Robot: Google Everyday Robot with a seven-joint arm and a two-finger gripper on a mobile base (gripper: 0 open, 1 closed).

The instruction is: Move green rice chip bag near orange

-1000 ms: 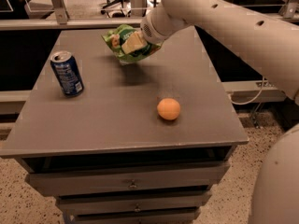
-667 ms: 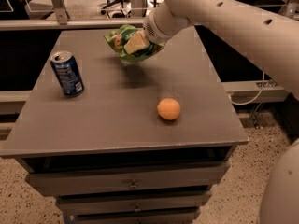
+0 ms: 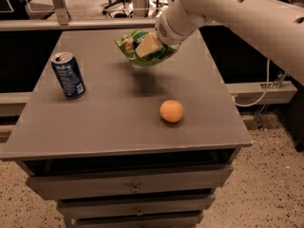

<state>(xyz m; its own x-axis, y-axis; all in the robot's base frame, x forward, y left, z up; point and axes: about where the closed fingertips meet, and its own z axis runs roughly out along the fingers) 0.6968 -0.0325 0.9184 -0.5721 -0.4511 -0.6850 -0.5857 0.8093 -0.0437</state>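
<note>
The hand (image 3: 148,43) pinches the green rice chip bag (image 3: 160,57) clear above the counter (image 3: 114,122), permitting unobstructed transfer toward the orange (image 3: 171,111).

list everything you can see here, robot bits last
green rice chip bag: one, green, held just above the far middle of the table
orange: one, orange, on the table right of centre, nearer the front, apart from the bag
soda can: one, blue, upright on the table's left side
table: one, grey, centre of view
drawers: a stack, grey, under the tabletop
cable: one, white, right of the table
gripper: one, pale, clamped on the bag above the table
arm: one, white, reaching in from the upper right
</note>
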